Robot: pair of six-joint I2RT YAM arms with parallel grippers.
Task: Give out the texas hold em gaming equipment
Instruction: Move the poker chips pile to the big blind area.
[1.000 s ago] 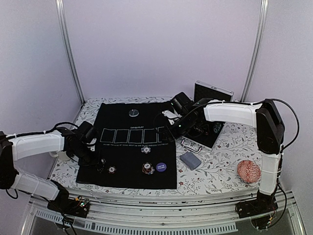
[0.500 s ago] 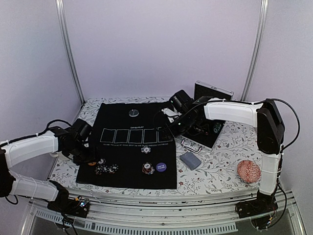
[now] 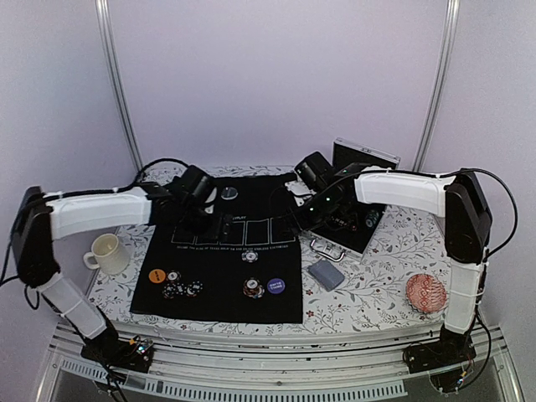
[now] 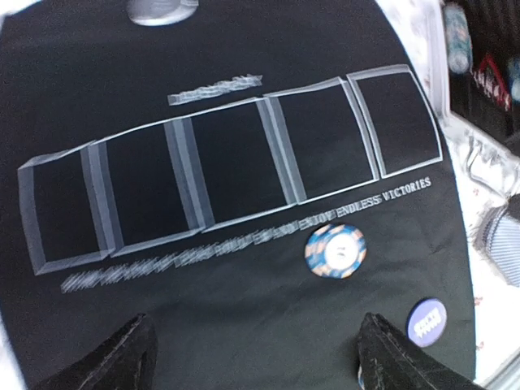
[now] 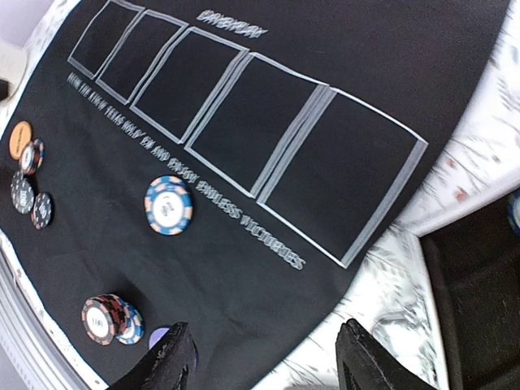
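Only overhead shows the red patterned disc on the floral desk. Close up, left fingers and right fingers gape empty over matte black mat, stripe-edged round chip.

The floral-covered table carries a black poker mat, cream mug, blue-grey card deck, red patterned disc and open black case.

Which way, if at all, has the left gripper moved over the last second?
Yes. The left gripper went from the black mat's near-left corner away and rightward, to the printed card boxes.
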